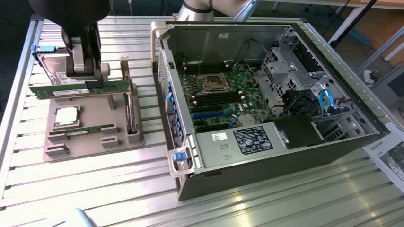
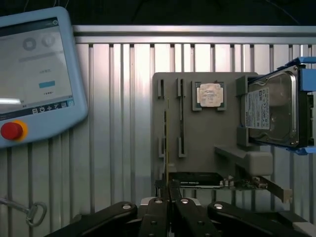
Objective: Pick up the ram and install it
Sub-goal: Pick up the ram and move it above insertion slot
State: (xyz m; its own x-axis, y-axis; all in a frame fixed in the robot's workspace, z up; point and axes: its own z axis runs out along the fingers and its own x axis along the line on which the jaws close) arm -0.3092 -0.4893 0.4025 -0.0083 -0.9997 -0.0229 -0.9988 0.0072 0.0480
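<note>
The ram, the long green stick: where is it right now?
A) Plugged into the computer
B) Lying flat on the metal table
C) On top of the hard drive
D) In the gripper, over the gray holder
D: the gripper is shut on the ram and holds it over the gray holder, well apart from the open computer case.

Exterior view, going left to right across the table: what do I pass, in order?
Square silver processor chip → dark expansion card → open computer case → printed sheet. The ram, held aloft, overlaps the chip's place, so it is left out.
</note>
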